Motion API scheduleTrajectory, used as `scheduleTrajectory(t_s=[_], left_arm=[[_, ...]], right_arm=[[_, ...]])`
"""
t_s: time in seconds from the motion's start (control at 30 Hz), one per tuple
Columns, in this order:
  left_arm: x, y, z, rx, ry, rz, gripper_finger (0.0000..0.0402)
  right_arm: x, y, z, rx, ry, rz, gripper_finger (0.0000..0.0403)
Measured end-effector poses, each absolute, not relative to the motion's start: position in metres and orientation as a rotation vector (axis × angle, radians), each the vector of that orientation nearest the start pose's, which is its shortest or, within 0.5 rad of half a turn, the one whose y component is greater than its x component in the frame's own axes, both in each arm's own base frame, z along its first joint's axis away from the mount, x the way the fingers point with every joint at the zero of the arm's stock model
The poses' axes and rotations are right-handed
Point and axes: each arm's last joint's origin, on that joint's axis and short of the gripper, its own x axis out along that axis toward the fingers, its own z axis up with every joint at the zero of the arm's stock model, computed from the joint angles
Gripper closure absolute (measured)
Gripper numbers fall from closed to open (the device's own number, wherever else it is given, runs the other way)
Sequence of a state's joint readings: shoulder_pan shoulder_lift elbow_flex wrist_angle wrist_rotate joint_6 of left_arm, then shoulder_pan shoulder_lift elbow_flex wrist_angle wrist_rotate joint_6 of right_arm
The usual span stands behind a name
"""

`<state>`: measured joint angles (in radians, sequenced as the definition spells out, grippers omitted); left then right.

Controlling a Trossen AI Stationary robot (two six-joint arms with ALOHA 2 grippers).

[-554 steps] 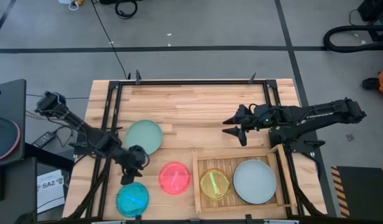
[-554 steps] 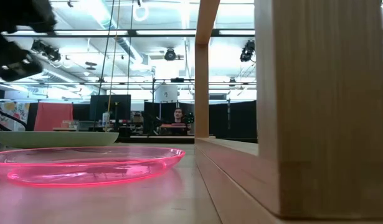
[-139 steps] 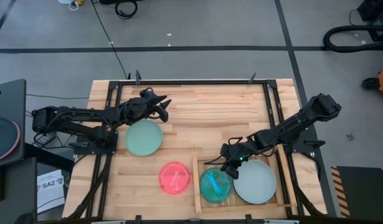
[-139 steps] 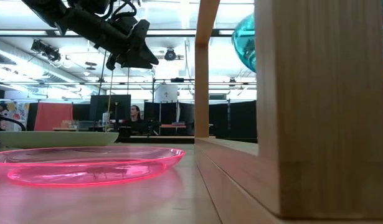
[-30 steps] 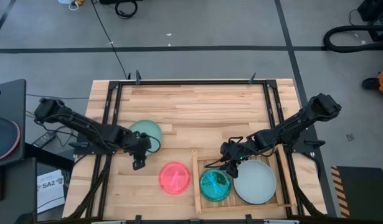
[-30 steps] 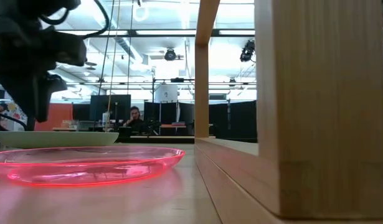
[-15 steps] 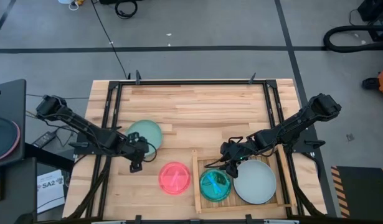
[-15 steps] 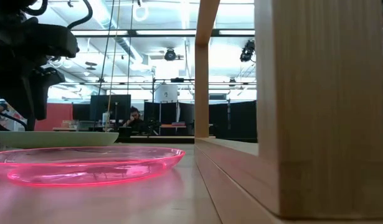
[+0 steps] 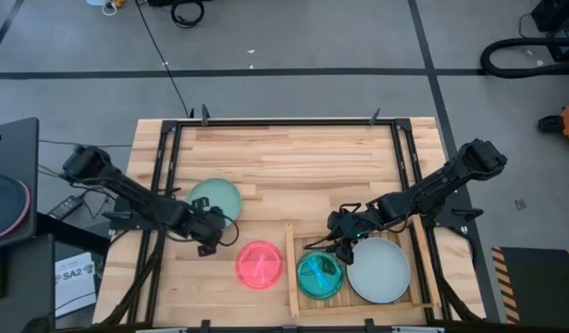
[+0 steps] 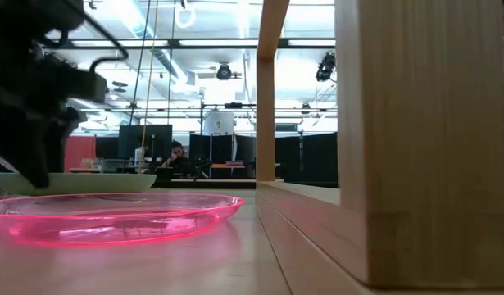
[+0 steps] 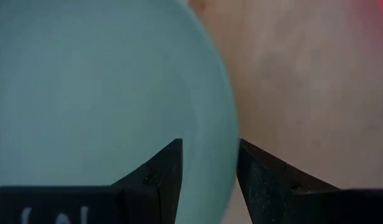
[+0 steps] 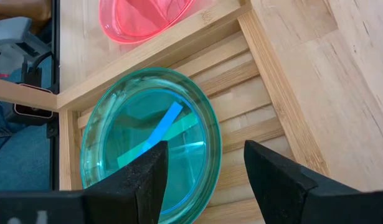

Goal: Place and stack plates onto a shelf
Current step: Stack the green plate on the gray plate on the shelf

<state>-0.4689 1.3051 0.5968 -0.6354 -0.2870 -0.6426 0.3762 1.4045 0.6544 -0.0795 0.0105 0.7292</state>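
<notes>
rim of the pale mint plate (image 11: 104, 93) on the tabletop (image 9: 293, 166) runs between the fingers of the left claw (image 11: 208, 163), open and gripping nothing, while the right claw (image 12: 203, 163), open and empty, hovers over the cyan plate (image 12: 151, 146) on the shelf (image 12: 275, 106).

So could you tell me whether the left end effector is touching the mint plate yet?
Cannot tell. In the left wrist view the left end effector straddles the mint plate's rim with fingers open, but no clear gap or contact shows.
</notes>
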Motion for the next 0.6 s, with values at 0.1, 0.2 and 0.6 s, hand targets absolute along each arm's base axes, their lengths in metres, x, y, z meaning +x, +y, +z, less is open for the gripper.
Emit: scheduleTrajectory(t_s=[0.1, 0.2, 0.6], left_arm=[[0.182, -0.083, 0.142, -0.042, 1.256, 0.264, 0.0251], [0.184, -0.084, 0.137, -0.031, 1.274, 0.271, 0.0257], [0.185, -0.084, 0.137, -0.017, 1.258, 0.279, 0.034]], right_arm=[[0.244, 0.096, 0.169, 0.52, 0.898, 0.03, 0.0187], [0.244, 0.096, 0.169, 0.52, 0.897, 0.03, 0.0187], [0.244, 0.096, 0.17, 0.521, 0.895, 0.031, 0.0187]])
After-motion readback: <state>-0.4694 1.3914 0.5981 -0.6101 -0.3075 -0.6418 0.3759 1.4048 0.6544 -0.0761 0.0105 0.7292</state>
